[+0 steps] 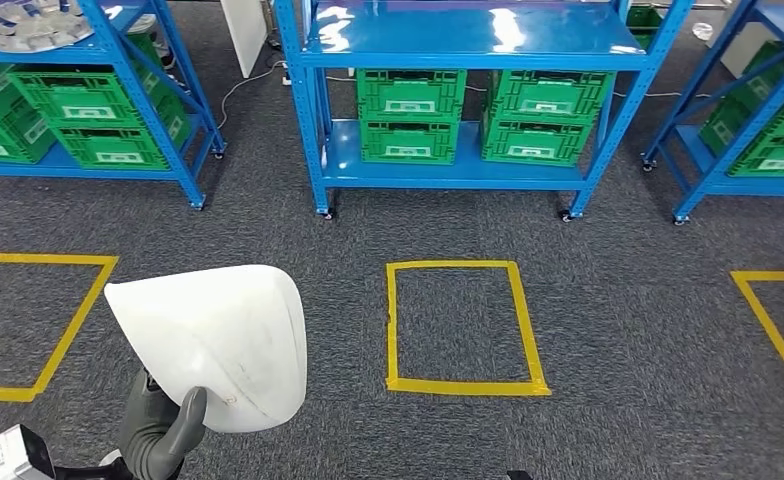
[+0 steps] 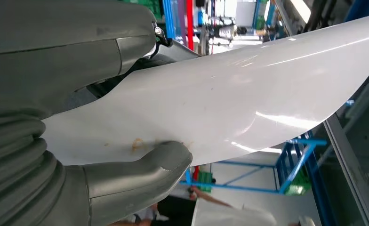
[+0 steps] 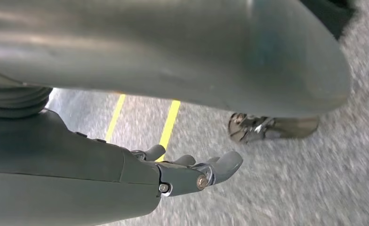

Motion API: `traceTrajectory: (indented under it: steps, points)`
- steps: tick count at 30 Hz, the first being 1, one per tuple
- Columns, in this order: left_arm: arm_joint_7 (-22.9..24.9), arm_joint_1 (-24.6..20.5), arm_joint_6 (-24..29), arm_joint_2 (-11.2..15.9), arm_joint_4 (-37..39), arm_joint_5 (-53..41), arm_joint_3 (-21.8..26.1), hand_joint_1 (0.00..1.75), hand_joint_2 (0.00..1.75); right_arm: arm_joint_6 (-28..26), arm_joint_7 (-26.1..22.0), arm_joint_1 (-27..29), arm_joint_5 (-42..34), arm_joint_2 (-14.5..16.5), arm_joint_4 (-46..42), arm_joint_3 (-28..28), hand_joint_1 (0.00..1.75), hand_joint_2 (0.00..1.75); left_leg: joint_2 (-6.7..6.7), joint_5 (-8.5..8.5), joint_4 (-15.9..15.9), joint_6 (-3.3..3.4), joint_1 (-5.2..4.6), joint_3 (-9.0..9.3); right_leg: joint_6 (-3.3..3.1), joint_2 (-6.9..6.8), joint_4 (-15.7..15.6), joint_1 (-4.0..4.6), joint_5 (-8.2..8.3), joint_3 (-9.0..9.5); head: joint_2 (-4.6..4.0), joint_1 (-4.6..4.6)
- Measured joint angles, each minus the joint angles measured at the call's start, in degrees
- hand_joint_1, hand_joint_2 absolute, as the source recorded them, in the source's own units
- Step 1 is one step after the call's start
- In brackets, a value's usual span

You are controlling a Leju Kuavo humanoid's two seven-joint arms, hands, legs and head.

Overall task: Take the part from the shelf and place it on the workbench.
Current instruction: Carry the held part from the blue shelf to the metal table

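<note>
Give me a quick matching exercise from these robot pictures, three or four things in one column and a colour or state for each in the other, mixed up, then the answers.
Things:
1. curved part
2. crates
3. taped rectangle
4. right hand

Colour or state:
A. yellow, on the carpet
B. empty, hanging over the floor
C. white, held by the left hand
D. green, stacked on the blue shelf

Pairs: 1-C, 2-D, 3-A, 4-B

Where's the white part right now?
In the head view, lower left: the white part is held up by the left hand, above carpet between two yellow floor squares.
</note>
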Motion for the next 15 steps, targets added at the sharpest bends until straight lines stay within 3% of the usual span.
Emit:
traceTrajectory:
  steps: [2, 3, 4, 6, 8, 10, 12, 13, 14, 15]
  points:
    - [0.4, 0.4, 0.1, -0.5, -0.1, -0.2, 0.6, 1.75, 1.75, -0.1, 0.0, 0.0, -0.1, -0.2, 0.0, 0.0, 0.00, 0.00, -1.44, -0.20, 0.7, -0.35, -0.03, -0.49, -0.52, 2.86, -6.4, -0.05, 2.29, 2.81, 0.00, -0.02]
    - [0.4, 0.5, 0.1, -0.6, -0.1, -0.2, 0.8, 1.75, 1.75, -0.1, 0.1, -0.1, -0.1, -0.3, 0.0, 0.0, 0.00, 0.00, -2.10, -0.21, 0.9, -0.66, 0.05, -0.83, -0.67, 3.94, -8.1, -0.01, 2.54, 3.51, 0.00, -0.03]
    - [0.5, 0.7, 0.2, -0.8, -0.2, -0.2, 1.0, 1.75, 1.75, -0.1, 0.1, -0.1, -0.2, -0.3, 0.0, 0.1, 0.00, 0.00, -2.75, -0.11, 1.0, -1.03, 0.12, -1.16, -0.81, 4.36, -8.5, 0.06, 2.25, 3.62, 0.00, -0.04]
    - [0.5, 1.1, 0.2, -0.9, -0.3, -0.3, 1.3, 1.75, 1.75, -0.1, 0.1, -0.2, -0.2, -0.3, 0.0, 0.1, 0.00, 0.00, -3.86, 0.20, 0.8, -1.75, 0.30, -1.72, -1.24, 2.96, -8.9, 0.08, 2.55, 3.81, 0.00, -0.02]
    - [0.5, 1.3, 0.3, -1.0, -0.5, -0.4, 1.7, 1.75, 1.75, -0.1, 0.1, -0.2, -0.2, -0.2, 0.0, 0.1, 0.00, 0.00, -1.76, -0.83, 2.4, -2.41, 0.15, -2.72, -1.91, 1.34, -9.5, -0.24, 2.85, 4.25, 0.00, -0.30]
    - [0.3, 1.3, 0.4, -1.0, -0.6, -1.5, 1.9, 1.75, 1.75, -0.1, 0.0, -0.1, 0.0, -0.2, 0.0, 0.1, 0.00, 0.00, 1.96, -4.04, 8.1, -3.10, 0.21, -5.48, -2.33, -0.34, -9.8, -0.33, 2.94, 4.52, 0.00, -0.64]
    - [-0.5, 1.4, 1.0, -1.1, -0.5, -4.6, 1.9, 1.75, 1.75, -0.1, -0.6, 0.1, 1.0, -0.2, 0.0, 0.5, 0.00, 0.00, 3.34, -6.60, 14.6, -3.65, 0.63, -8.81, -2.41, -2.12, -9.8, -0.31, 2.83, 4.55, 0.00, -0.70]
    - [-1.0, 1.5, 1.5, -1.2, -0.3, -6.3, 1.9, 1.75, 1.75, -0.1, -1.2, 0.1, 1.6, -0.3, 0.0, 0.9, 0.00, 0.00, 3.58, -6.47, 15.7, -3.83, 0.83, -9.40, -2.36, -2.98, -9.8, -0.34, 2.75, 4.59, 0.00, -0.71]
    - [-1.5, 1.6, 2.1, -1.4, -0.1, -7.7, 1.9, 1.75, 1.75, -0.1, -1.9, 0.1, 2.2, -0.3, 0.0, 1.3, 0.00, 0.00, 3.84, -5.30, 14.6, -3.93, 0.99, -8.85, -2.24, -3.79, -9.8, -0.40, 2.65, 4.69, 0.00, -0.71]
    - [-2.0, 1.6, 2.6, -1.5, 0.1, -8.6, 1.9, 1.75, 1.75, -0.1, -2.7, 0.1, 2.8, -0.5, 0.0, 1.7, 0.00, 0.00, 4.43, -3.43, 11.6, -3.94, 1.09, -7.23, -2.07, -4.51, -9.8, -0.46, 2.52, 4.87, 0.00, -0.72]
